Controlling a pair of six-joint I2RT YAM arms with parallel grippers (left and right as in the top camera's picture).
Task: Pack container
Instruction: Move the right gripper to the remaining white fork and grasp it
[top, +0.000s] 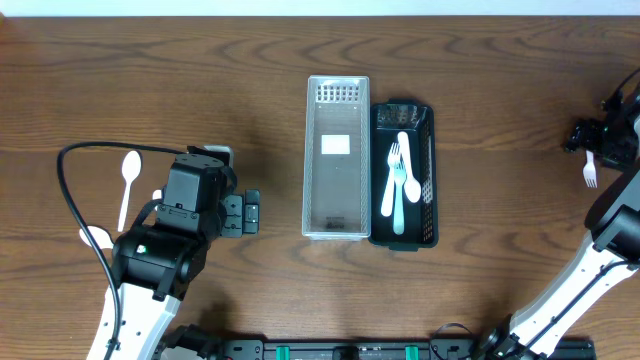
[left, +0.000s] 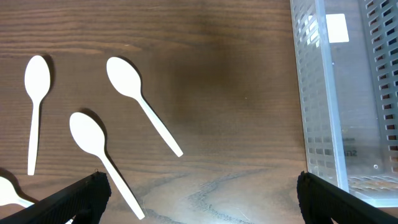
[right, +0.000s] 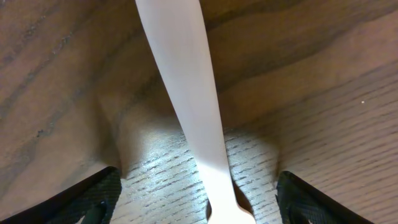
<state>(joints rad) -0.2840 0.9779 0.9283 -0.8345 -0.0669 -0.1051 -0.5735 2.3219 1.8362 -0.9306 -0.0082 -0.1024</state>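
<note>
A clear plastic container (top: 336, 158) stands mid-table, and a black container (top: 430, 175) beside it holds white forks (top: 398, 180). At the far right, my right gripper (top: 600, 142) is low over a white fork (top: 590, 176). In the right wrist view the fork's handle (right: 186, 93) runs between the fingers (right: 81, 199), with a gap on each side; that gripper (right: 196, 202) is open. My left gripper (top: 250, 212) is open and empty (left: 199, 199) above bare wood. White spoons (left: 142, 102) lie ahead and to its left, and the clear container (left: 323, 93) is at its right.
One white spoon (top: 129, 185) lies left of the left arm, whose black cable (top: 75, 200) loops over the table. In the left wrist view two other spoons (left: 34, 106) (left: 102, 158) lie near the left finger (left: 68, 199).
</note>
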